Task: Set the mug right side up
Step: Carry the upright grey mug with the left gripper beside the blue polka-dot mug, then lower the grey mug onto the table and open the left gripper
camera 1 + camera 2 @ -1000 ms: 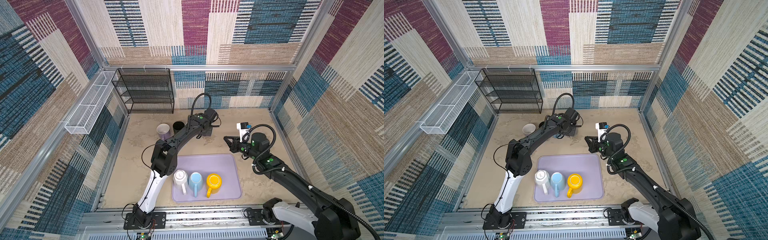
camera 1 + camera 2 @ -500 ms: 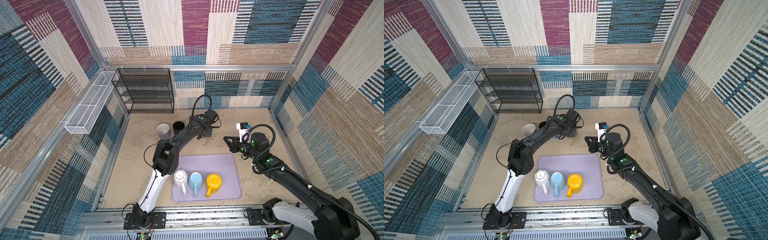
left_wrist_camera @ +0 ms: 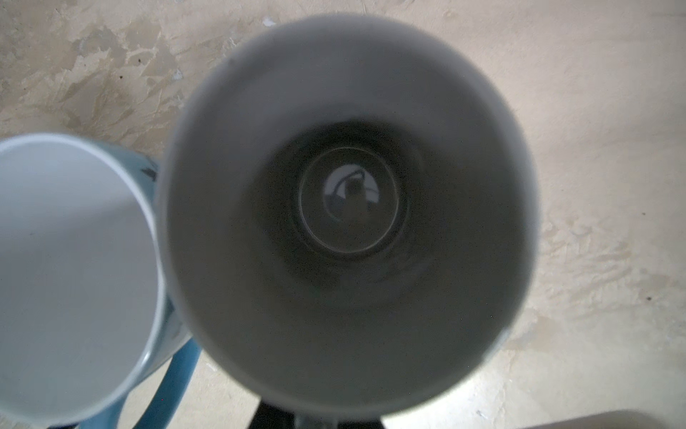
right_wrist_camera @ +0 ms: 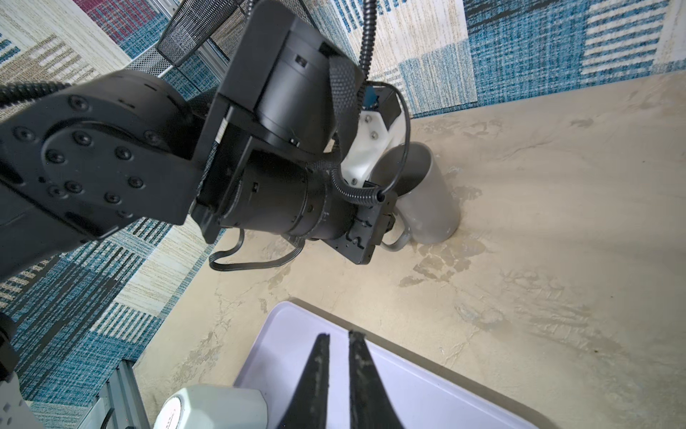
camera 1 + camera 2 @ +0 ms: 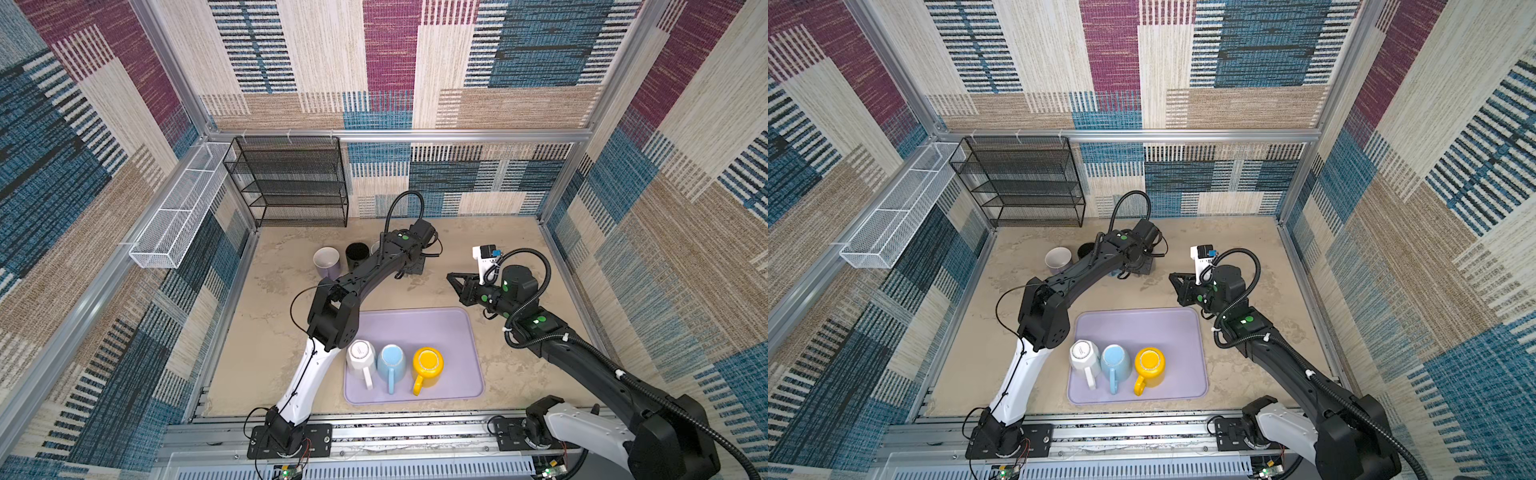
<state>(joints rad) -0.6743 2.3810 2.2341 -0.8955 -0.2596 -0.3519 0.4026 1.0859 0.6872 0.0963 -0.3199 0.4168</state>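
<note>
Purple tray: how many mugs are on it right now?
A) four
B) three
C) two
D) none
B: both top views show a white mug, a blue mug and a yellow mug in a row along the near side of the tray; the other mugs stand on the table at the back.

Mug (image 4: 434, 200) on table (image 4: 557, 223) behind tray (image 4: 408, 390); rack (image 5: 291, 183) farther back, left.

No readable txt, labels, brands or nos. anywhere; mark on white mug (image 4: 217, 406) base too blurred.
</note>
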